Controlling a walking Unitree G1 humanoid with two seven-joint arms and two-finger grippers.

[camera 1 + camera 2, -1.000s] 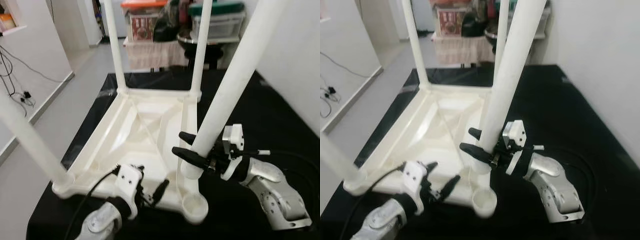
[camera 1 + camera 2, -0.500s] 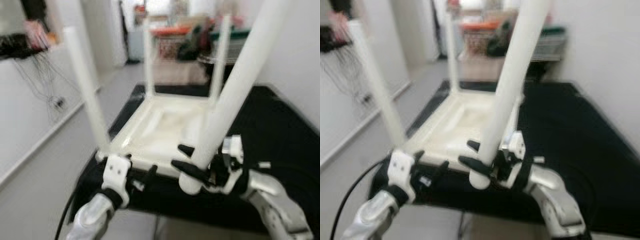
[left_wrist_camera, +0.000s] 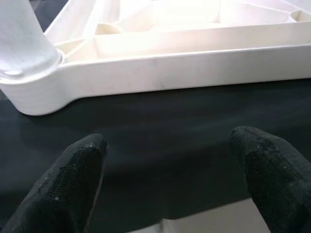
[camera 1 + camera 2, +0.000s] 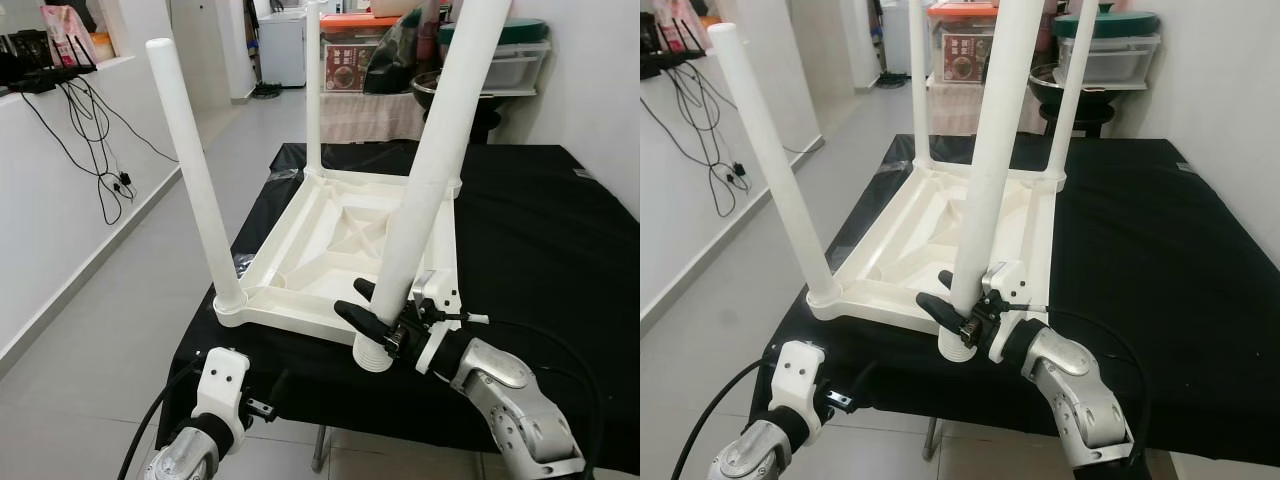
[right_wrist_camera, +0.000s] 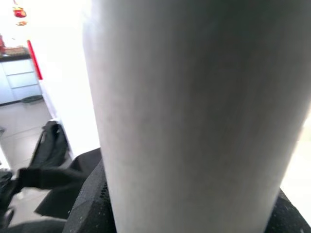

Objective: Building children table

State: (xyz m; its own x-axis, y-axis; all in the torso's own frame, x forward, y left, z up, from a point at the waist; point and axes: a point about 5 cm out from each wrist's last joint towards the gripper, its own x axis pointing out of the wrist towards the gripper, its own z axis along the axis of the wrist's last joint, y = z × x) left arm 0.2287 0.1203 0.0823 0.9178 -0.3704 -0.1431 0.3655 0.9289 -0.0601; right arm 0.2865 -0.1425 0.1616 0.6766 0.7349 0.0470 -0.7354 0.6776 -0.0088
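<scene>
**Loose leg gripped at the near corner of an upturned children's table**

On the black-covered tabletop lies a white plastic children's table, turned upside down with its ribbed underside facing up. Three legs stand upright in its corner sockets: one at the near left corner and two at the far side, the far left leg plain to see and the far right leg partly behind the loose one in the left eye view. A fourth, loose leg is held by the right claw, its black fingers clamped around the leg near its ridged lower end. That leg leans, its top tilted to the right, and its foot hangs just in front of the table's near edge, beside the near right corner, not seated in a socket. The left claw hovers low at the front edge of the black cloth, fingers spread apart with nothing between them, pointing at the table's near rim close to the near left leg. Behind the tabletop stand storage boxes and a black bag; cables hang down the white wall at left.
</scene>
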